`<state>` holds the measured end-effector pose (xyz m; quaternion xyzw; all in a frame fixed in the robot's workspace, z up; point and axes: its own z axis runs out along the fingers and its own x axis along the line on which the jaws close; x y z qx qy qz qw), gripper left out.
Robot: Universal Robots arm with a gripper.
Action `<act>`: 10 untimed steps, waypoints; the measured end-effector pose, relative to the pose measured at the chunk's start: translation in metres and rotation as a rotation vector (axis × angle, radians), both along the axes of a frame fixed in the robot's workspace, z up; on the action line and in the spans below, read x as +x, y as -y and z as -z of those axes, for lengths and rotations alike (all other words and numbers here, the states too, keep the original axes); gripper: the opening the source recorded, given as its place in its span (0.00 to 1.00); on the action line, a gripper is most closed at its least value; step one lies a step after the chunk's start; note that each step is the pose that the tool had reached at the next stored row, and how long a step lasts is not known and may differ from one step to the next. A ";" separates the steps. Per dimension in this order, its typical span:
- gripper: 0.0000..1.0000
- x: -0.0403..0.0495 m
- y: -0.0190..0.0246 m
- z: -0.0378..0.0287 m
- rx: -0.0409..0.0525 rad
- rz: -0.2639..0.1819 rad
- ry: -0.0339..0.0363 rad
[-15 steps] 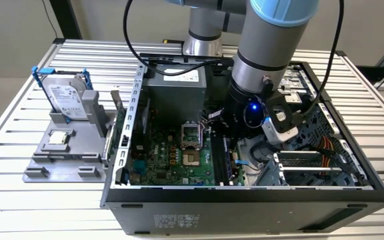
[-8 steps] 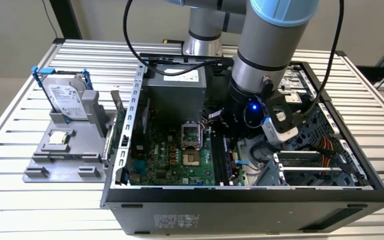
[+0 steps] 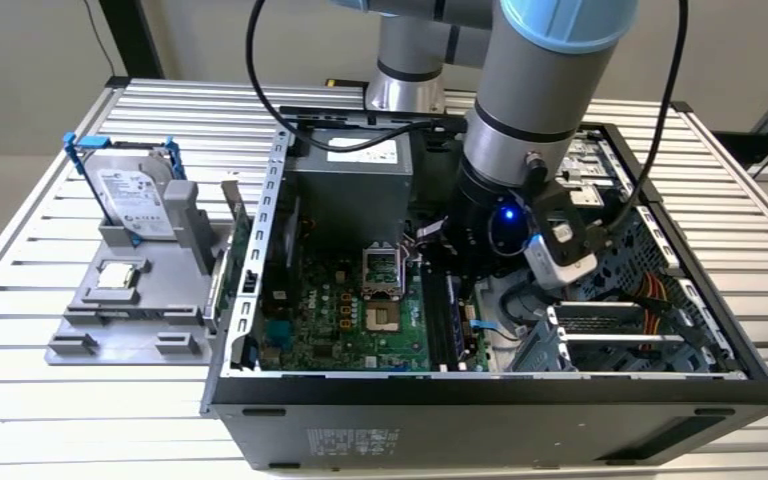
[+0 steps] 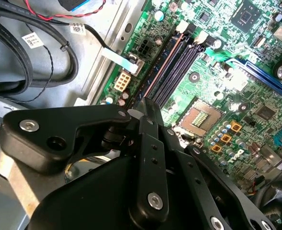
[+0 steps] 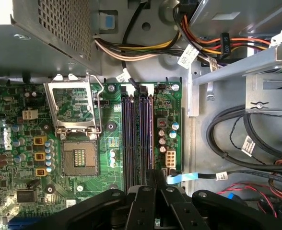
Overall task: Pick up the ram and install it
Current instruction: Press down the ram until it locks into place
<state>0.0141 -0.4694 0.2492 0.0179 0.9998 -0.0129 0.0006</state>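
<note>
Finds the tool (image 4: 148, 103) closed down to a sliver on the ram (image 4: 164, 67) — clamped near the middle of the stick, by the look of both wrist views, with nothing but the thin board between the fingers (image 4: 150, 143). Holds it edge-up along the outermost of the memory slots (image 5: 129, 134), on the side toward the small white connector (image 5: 170, 158) and the blue-tipped flat cable (image 5: 179, 178). Cannot tell from here whether seated or merely resting on the slot's lip. Reaches down inside the open computer case (image 3: 491, 385) in the exterior view, over the green motherboard (image 5: 107, 110), beside the bare processor socket (image 5: 76, 158) and near a bundle of black cables (image 5: 237, 139). Has the hard drive (image 3: 131, 195) and the small processor chip (image 3: 117, 277) well apart from all this, on the grey holder (image 3: 117, 340) out on the desk (image 3: 37, 420). Could go wrong in a few ways, judging by this: pressing unevenly and rocking the stick, so seating one corner and not the other; coming down slightly off the slot line and scraping the contacts or jamming on a latch; catching the flat cable lying just beside the fingers. Looks, as for the ram itself, like little more than a long dark line seen edge-on, with a faint reddish-brown streak along its top — thin, stiff, narrow, apt to tilt if gripped off-centre, and probably unforgiving of sideways force.
</note>
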 end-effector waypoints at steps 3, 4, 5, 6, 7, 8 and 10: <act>0.00 -0.0001 0.0000 0.0000 0.0000 -0.031 0.0000; 0.00 -0.0001 0.0000 0.0000 0.0000 -0.043 0.0000; 0.00 0.0000 0.0000 0.0000 0.0000 -0.055 0.0000; 0.00 0.0000 0.0000 0.0000 0.0000 -0.067 0.0000; 0.00 0.0000 0.0000 0.0000 0.0001 -0.078 0.0000; 0.00 0.0000 0.0000 0.0000 0.0000 -0.090 0.0000; 0.00 -0.0001 0.0000 0.0000 0.0000 -0.113 0.0000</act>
